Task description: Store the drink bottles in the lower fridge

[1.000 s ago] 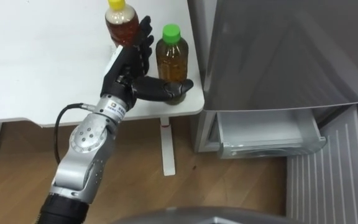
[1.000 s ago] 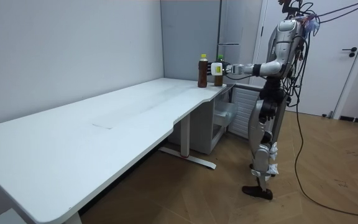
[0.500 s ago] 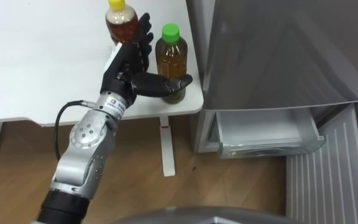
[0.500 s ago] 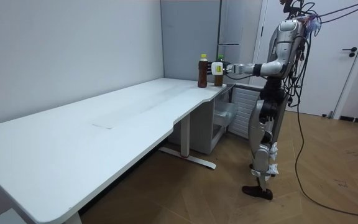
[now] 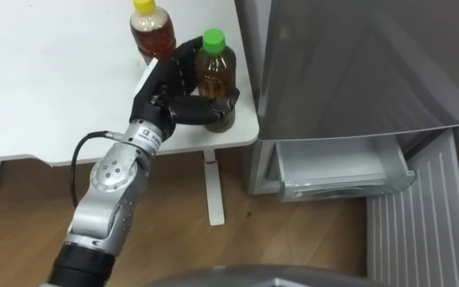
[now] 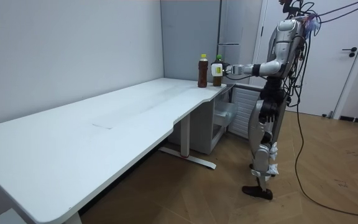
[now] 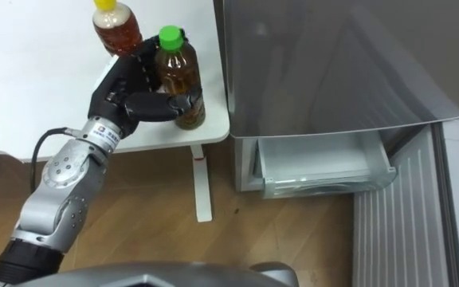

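Note:
A green-capped bottle [image 5: 218, 70] of amber drink stands at the front right corner of the white table [image 5: 46, 88]. My left hand [image 5: 170, 89] is closing round it, with the fingers behind the bottle and the thumb across its front. Just to its left, behind my hand, stands a yellow-capped bottle [image 5: 151, 33] of darker drink. The right eye view shows the same closing of my left hand round the green-capped bottle [image 7: 181, 70]. In the room view I stand at the table's far end beside the fridge, with my left hand [image 6: 218, 70] reaching out to the bottles.
The grey fridge [image 5: 357, 64] stands right of the table with its upper door closed. Below it a clear drawer [image 5: 337, 169] is pulled out, and the lower door [image 5: 421, 231] hangs open at the right. Wood floor lies under the table's white leg [image 5: 213, 187].
My left hand's fingers were straight between the two bottles. They are now curling round the green-capped bottle, with the thumb across its front.

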Controlling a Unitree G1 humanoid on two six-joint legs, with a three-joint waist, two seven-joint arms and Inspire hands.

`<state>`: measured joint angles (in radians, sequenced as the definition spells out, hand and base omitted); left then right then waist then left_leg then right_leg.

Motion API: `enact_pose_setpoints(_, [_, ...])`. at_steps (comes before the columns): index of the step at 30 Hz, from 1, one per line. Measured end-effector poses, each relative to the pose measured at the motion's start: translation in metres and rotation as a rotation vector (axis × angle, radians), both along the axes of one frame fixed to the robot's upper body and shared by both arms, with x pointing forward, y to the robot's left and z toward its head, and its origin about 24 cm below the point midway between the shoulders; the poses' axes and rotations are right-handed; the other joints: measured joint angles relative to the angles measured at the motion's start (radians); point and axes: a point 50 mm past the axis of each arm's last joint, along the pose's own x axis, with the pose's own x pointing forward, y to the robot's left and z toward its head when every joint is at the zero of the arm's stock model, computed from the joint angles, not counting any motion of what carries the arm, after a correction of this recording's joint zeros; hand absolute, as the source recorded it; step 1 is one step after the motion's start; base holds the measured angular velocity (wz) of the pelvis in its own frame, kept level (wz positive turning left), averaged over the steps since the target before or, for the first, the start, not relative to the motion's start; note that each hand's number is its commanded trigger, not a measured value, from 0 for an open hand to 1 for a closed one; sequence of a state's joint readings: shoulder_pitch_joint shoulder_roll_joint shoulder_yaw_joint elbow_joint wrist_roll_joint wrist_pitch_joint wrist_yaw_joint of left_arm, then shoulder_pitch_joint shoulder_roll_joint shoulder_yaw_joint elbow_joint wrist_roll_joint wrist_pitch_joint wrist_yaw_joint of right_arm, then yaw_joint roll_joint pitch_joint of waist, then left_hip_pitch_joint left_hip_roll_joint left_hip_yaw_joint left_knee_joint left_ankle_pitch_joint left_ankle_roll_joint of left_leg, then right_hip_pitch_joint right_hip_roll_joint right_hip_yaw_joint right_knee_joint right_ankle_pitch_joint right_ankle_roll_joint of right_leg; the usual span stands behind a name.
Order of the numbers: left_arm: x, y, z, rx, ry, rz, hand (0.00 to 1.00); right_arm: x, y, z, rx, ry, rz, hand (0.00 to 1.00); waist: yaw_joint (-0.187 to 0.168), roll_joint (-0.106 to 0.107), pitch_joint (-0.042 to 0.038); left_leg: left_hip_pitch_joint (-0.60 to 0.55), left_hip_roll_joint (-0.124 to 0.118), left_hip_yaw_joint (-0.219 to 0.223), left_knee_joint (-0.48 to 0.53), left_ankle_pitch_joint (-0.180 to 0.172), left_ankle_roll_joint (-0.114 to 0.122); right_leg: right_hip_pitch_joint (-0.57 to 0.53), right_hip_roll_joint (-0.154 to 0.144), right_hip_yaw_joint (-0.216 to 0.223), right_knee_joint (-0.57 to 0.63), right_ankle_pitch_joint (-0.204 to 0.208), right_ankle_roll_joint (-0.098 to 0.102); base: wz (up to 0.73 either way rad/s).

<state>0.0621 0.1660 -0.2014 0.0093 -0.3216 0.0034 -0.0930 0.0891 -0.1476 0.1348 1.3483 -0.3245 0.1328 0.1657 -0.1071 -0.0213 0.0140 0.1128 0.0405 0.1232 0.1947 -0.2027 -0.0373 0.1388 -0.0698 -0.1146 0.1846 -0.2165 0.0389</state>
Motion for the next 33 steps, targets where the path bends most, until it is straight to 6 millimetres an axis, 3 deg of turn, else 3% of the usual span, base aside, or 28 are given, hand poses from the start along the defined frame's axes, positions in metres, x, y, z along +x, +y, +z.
enact_pose_setpoints(22, [0.002, -0.005, -0.006, -0.015, 0.038, -0.045, 1.00, 0.006, 0.001, 0.000, 0.010, -0.005, 0.006, 0.00, -0.001, -0.005, -0.0007, -0.009, 0.000, 0.007, 0.001, 0.000, 0.000, -0.013, 0.000, 0.005, 0.005, 0.000, 0.000, -0.01])
enact_pose_setpoints(33, [-0.001, -0.026, -0.005, -0.059, 0.053, -0.155, 1.00, 0.018, 0.000, 0.001, -0.009, -0.041, 0.017, 0.00, -0.009, -0.007, 0.0005, -0.012, 0.001, 0.007, 0.004, 0.000, 0.000, -0.019, 0.000, 0.008, 0.012, 0.000, 0.000, 0.00])
